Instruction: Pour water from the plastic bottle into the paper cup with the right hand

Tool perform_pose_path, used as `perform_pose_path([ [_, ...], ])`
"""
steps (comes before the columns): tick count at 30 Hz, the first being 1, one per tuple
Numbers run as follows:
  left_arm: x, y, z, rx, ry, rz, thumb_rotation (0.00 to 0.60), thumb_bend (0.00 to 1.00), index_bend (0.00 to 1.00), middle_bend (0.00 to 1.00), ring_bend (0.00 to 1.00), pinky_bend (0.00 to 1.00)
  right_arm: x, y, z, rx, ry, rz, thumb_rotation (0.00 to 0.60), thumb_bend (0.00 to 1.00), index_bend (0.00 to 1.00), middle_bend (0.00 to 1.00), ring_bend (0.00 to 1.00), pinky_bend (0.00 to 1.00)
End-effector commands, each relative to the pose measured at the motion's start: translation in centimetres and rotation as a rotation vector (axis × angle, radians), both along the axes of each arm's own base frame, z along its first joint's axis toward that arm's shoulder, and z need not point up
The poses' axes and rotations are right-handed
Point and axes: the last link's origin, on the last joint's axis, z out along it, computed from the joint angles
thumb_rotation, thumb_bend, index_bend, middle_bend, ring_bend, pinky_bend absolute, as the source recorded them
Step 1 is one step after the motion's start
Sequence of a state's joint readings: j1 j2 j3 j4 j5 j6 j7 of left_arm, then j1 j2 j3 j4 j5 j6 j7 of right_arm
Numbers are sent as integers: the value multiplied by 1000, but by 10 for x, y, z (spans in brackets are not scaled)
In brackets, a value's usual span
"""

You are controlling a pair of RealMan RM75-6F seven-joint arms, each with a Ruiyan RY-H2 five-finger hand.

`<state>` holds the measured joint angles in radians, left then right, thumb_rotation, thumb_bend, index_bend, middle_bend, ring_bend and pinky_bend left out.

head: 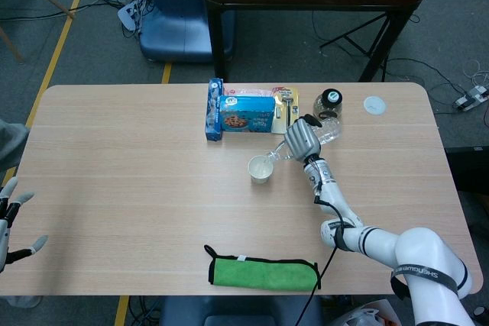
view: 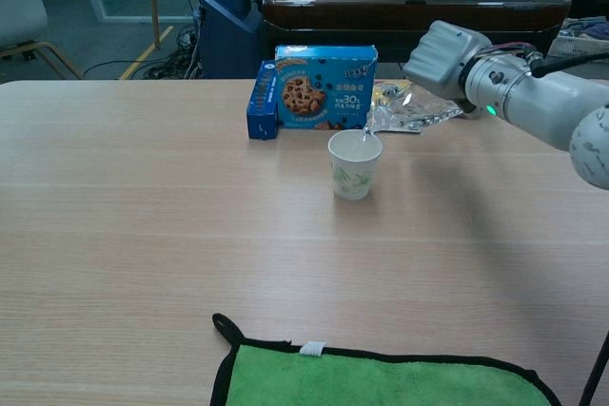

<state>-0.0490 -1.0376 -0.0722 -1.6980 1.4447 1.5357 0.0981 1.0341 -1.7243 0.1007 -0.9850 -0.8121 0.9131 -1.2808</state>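
The paper cup (view: 355, 164) stands upright near the middle of the table (head: 114, 181). Behind it, toward the far edge, sits a cookie box (view: 324, 87) with a narrower box (view: 262, 100) touching its left side. The plastic bottle (view: 409, 111), tilted, lies above and to the right of the cup, its mouth over the cup's rim, held by the right hand (view: 447, 56). A jar (head: 331, 100) and a small lid (head: 374, 104) lie further right near the far edge. A folded cloth (head: 263, 272) lies at the near edge, in front of the cup. The left hand (head: 11, 219) hangs off the table's left edge.

head view looks steeply down; chest view low, near table (view: 143, 235).
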Motion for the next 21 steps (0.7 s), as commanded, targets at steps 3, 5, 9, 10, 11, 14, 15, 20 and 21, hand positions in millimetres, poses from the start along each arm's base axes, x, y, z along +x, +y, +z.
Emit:
perform_pose_path([
  [3, 0, 0, 0, -1, 0, 0, 600, 119, 216, 31, 61, 307, -1, 0, 0, 1, -25, -12, 600, 45, 623, 649, 578, 593],
  [5, 0, 0, 0, 0, -1, 0, 600, 118, 216, 31, 62, 307, -3, 1, -1, 6, -60, -30, 600, 45, 623, 649, 578, 593],
  [9, 0, 0, 0, -1, 0, 2, 600, 119, 216, 31, 61, 307, -5, 3, -1, 21, -186, -92, 600, 44, 623, 649, 578, 593],
  [10, 0, 0, 0, 0, 0, 2, 600, 119, 216, 31, 62, 307, -6, 3, -1, 24, -211, -103, 600, 44, 623, 649, 578, 593],
  [11, 0, 0, 0, -1, 0, 2, 600, 119, 217, 31, 62, 307, -7, 3, -1, 27, -234, -112, 600, 44, 623, 649, 578, 593],
  [14, 0, 0, 0, -2, 2, 3, 600, 119, 216, 31, 62, 307, -12, 5, 1, 35, -297, -133, 600, 44, 623, 649, 578, 593],
  [15, -1, 0, 0, -2, 3, 4, 600, 119, 216, 31, 62, 307, -14, 6, 3, 37, -319, -138, 600, 44, 623, 649, 578, 593],
  [20, -1, 0, -1, -3, 4, 7, 600, 119, 216, 31, 62, 307, -26, 9, 9, 41, -423, -161, 600, 45, 623, 649, 578, 593],
  [21, -2, 0, -1, -3, 4, 7, 600, 119, 216, 31, 62, 307, -29, 10, 11, 42, -456, -167, 600, 45, 623, 649, 578, 593],
])
